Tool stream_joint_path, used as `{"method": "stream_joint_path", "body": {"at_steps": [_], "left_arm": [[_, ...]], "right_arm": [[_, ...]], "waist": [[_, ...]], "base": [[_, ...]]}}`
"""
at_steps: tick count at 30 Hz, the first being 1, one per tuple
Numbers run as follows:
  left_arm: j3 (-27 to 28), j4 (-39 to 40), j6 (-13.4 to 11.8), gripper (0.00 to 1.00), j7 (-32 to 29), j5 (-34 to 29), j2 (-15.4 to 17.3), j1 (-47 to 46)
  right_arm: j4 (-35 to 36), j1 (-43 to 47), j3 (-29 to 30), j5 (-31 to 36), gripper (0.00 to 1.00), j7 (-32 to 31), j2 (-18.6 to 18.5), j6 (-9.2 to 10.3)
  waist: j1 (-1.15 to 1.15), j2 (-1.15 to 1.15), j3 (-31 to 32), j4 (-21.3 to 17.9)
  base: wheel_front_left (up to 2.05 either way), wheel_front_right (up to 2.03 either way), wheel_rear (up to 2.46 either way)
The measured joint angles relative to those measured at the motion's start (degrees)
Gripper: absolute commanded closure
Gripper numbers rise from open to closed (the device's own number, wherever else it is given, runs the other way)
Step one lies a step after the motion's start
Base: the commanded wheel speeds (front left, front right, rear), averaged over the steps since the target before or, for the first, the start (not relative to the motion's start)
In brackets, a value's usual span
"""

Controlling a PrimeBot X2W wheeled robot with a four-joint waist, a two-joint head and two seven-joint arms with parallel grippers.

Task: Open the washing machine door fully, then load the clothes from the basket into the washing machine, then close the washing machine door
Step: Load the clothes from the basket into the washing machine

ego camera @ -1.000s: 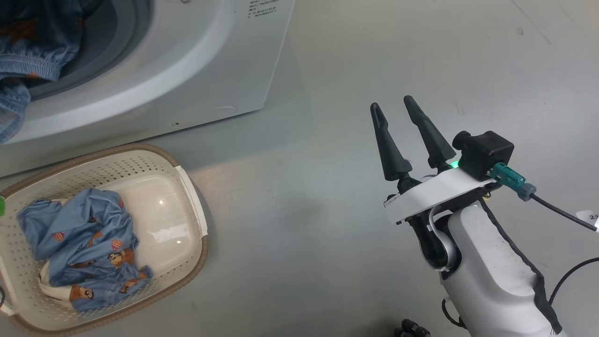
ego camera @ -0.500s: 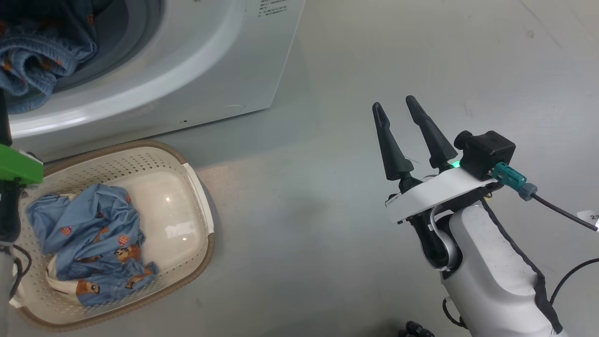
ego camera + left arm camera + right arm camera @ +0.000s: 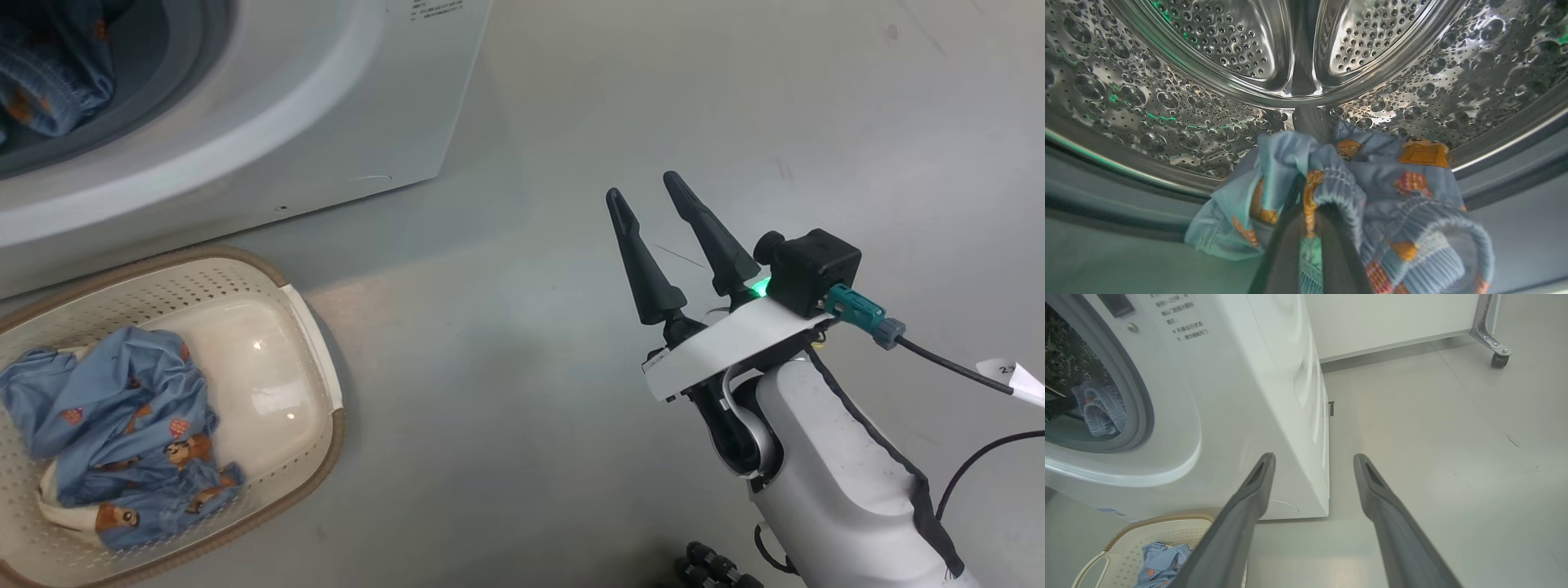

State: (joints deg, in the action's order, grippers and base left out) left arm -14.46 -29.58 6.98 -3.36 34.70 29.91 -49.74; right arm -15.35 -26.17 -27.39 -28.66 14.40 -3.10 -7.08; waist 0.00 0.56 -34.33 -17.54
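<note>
The left gripper [image 3: 1306, 204] is clamped on a light blue cartoon-print garment [image 3: 1384, 171], lower centre, at the perforated steel drum [image 3: 1167, 122] mouth. Best carry it deeper before letting go! The right gripper [image 3: 645, 189] hangs with fingers apart, and more clothes [image 3: 122, 433] wait lower left in the cream perforated basket [image 3: 322, 441].

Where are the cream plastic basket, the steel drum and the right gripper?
cream plastic basket [image 3: 320, 359], head view, right rim.
steel drum [image 3: 1147, 122], left wrist view, dimpled wall.
right gripper [image 3: 642, 185], head view, between fingertips.

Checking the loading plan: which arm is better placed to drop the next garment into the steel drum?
Left. The left tool is shut on a light blue cartoon-print garment at the mouth of the perforated steel drum; the right tool hangs open, empty, over the grey floor.
</note>
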Motion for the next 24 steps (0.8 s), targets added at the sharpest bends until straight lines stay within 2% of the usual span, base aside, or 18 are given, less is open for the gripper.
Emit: {"method": "stream_joint_path", "body": {"at_steps": [4,7,11,14,15,17,24], "left_arm": [[1.24,-1.31,0.0,1.0,-0.56,0.0,0.77,-4.27],[3.46,-0.8,-0.09,1.0,2.57,0.04,0.26,-8.11],[6.42,0.2,-1.38,1.0,7.99,0.02,-1.26,-13.89],[6.33,-1.0,-3.08,1.0,10.14,-2.02,-1.6,-14.84],[6.2,-2.2,-3.58,0.96,10.17,-2.57,-1.55,-14.83],[4.97,-5.34,-4.07,0.0,8.44,-2.59,-1.36,-14.44],[1.29,-8.88,-2.7,0.0,7.42,-2.96,-3.04,-13.23]], "right_arm": [[0.21,0.01,-0.1,-0.73,0.0,-0.01,0.03,0.0],[0.35,0.02,0.11,-1.24,0.0,0.0,0.02,0.0],[0.63,0.03,1.24,-1.29,0.0,0.0,0.14,0.0],[0.76,0.03,1.79,-1.29,0.0,0.0,0.1,0.0],[0.78,0.03,1.78,-1.29,0.0,0.0,0.16,0.0],[0.83,0.03,1.77,-1.29,0.0,0.0,0.26,0.0],[0.83,0.03,2.57,-1.27,0.0,-0.01,0.29,0.0]], "waist": [[0.0,0.0,-0.77,-2.12],[0.0,0.0,-1.31,-3.79],[0.0,0.0,-2.09,-5.63],[0.0,0.0,-2.79,-6.29],[0.0,0.0,-2.96,-6.41],[0.0,0.0,-3.17,-6.47],[0.0,0.0,-3.06,-5.32]], "base": [[0.0,0.0,0.0],[0.0,0.0,0.0],[0.0,0.0,0.0],[0.0,0.0,0.0],[0.0,0.0,0.0],[0.0,0.0,0.0],[0.0,0.0,0.0]]}}
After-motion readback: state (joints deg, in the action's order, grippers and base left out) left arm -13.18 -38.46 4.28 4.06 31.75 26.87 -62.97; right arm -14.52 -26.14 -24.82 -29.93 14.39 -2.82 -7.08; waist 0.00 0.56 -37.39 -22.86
